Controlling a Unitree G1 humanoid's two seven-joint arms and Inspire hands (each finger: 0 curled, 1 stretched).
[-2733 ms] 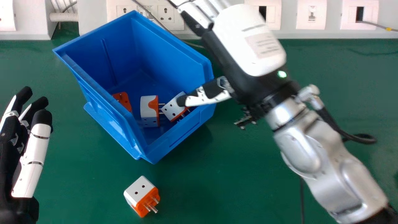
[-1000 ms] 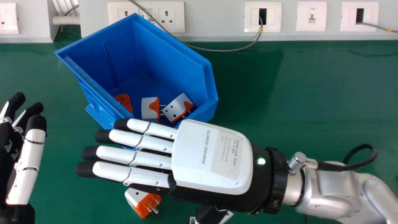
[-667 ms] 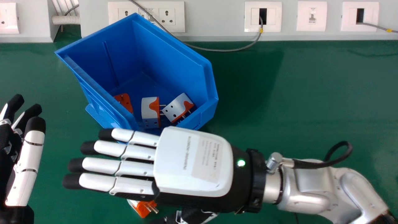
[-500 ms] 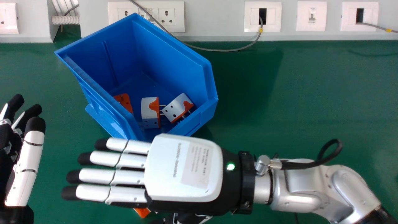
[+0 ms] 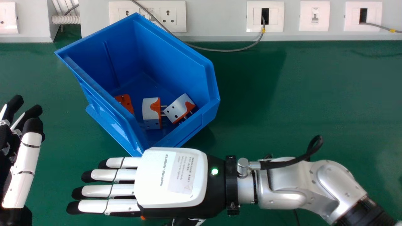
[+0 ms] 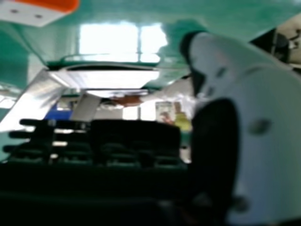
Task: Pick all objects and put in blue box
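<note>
As the desk bears the blue box toward its far edge, the right robot hand is straight-fingered, grasping nothing visible. It is nearer than the left robot hand to the orange-and-white plug, mostly hidden under its near-edge side, long axis unclear.

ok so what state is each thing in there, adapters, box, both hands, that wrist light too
Blue box: open-topped, holding three adapters
Left adapter: boxed, partly hidden by the wall
Middle adapter: boxed, prongs out
Right adapter: boxed, tilted
Fourth adapter: outside the box, mostly hidden under the right hand in the head view
Right hand: open, fingers straight
Left hand: open, fingers relaxed
Wrist light: lit green
</note>
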